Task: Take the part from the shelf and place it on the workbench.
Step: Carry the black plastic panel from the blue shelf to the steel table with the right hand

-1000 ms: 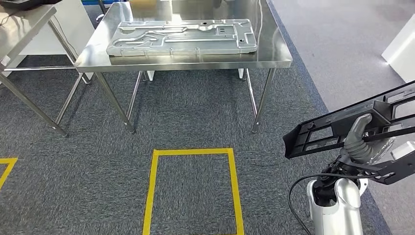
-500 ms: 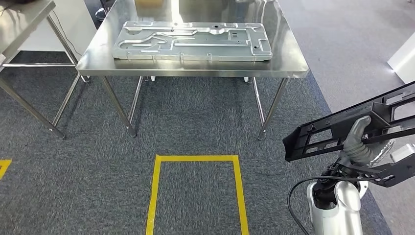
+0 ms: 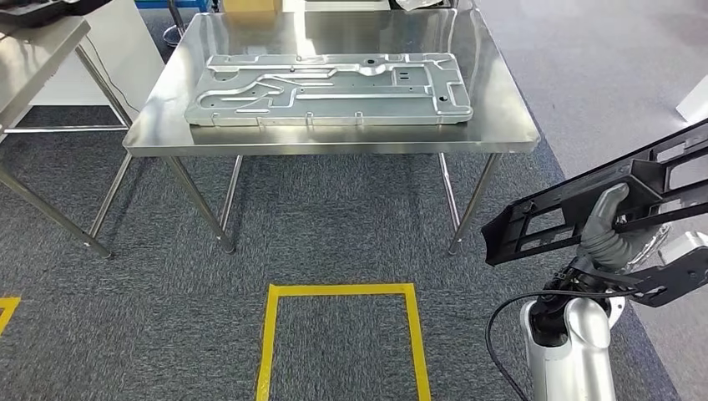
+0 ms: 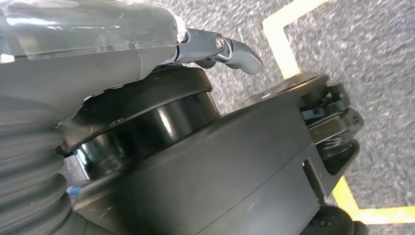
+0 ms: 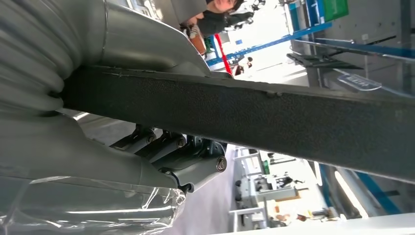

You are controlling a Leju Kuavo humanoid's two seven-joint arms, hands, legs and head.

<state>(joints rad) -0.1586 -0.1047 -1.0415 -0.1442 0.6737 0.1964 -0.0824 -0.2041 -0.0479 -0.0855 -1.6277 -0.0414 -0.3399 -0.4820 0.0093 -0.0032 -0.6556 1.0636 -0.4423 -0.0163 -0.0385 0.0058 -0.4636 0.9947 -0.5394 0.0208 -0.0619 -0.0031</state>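
Looked down on dark grey carpet tiles (image 3: 334, 217), marked near the front with a yellow taped rectangle (image 3: 338, 290) and, far left, a second taped corner (image 3: 7, 302). Found a steel workbench (image 3: 334, 142) on slim legs straight ahead, another steel table (image 3: 33, 50) just left of it, a white cabinet (image 3: 125, 42) between them behind. Met paler, smoother flooring (image 3: 601, 75) on the right. Glimpsed blue beams (image 5: 274, 41) against bright light.
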